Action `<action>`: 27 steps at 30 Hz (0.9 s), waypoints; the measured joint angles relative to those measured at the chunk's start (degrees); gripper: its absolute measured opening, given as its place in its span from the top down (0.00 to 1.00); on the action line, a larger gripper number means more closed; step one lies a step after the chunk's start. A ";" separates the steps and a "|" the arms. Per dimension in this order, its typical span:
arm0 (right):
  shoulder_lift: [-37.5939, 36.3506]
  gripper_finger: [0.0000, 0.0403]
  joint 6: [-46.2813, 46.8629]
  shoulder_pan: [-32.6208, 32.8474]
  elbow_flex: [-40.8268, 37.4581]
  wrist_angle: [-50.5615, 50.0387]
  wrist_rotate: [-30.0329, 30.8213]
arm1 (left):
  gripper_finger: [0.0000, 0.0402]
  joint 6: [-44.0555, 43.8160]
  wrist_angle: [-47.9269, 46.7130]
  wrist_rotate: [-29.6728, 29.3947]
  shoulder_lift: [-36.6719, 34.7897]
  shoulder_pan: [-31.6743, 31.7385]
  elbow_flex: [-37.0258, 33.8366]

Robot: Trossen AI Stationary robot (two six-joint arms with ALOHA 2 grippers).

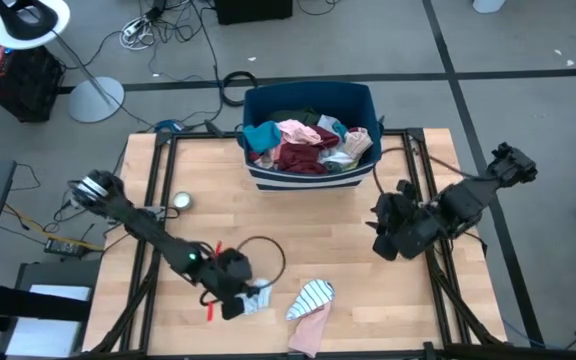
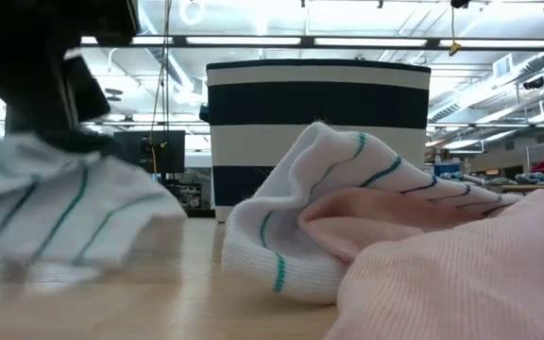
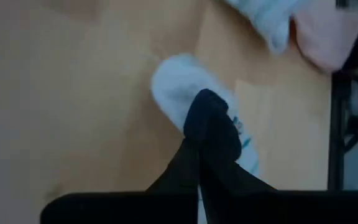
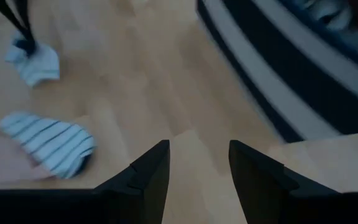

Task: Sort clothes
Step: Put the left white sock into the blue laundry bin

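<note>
A small white garment with teal stripes [image 1: 259, 298] hangs near the table's front edge, and my left gripper [image 1: 235, 299] is shut on it. To its right a second white teal-striped garment [image 1: 313, 296] rests on a pink one [image 1: 308, 331]; the low view shows the striped one [image 2: 348, 179] lying over the pink one [image 2: 461, 274]. The dark blue bin with white stripes [image 1: 310, 175] stands at the far middle, piled with teal, dark red, pink and white clothes [image 1: 303, 142]. My right gripper [image 1: 386, 238] hovers open right of the bin, over bare table [image 4: 197, 165]. My left gripper pinches the small white striped garment [image 3: 179, 87] between its two shut fingers [image 3: 213, 124], which slant down onto it from above. The fingers hide the exact spot and the number of layers. The cloth hangs from the fingertips.
A black cable loop [image 1: 260, 255] sticks out from the arm above my left gripper, with red strips [image 1: 211, 303] beside that gripper and a small round silver object [image 1: 182, 200] farther back on the left. Black frame rails [image 1: 154, 200] run along both table sides.
</note>
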 joint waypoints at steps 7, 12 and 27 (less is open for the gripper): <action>0.41 0.59 7.09 6.52 -7.66 -0.30 7.73 | 1.00 0.32 -6.84 -7.65 -13.49 0.02 -0.01; -2.60 0.59 16.18 11.19 -19.38 6.06 8.97 | 1.00 2.45 -7.62 -10.62 -19.20 2.04 0.48; -5.89 0.59 15.37 11.90 -55.27 60.87 10.78 | 1.00 32.27 -18.51 -12.23 -18.69 24.01 27.52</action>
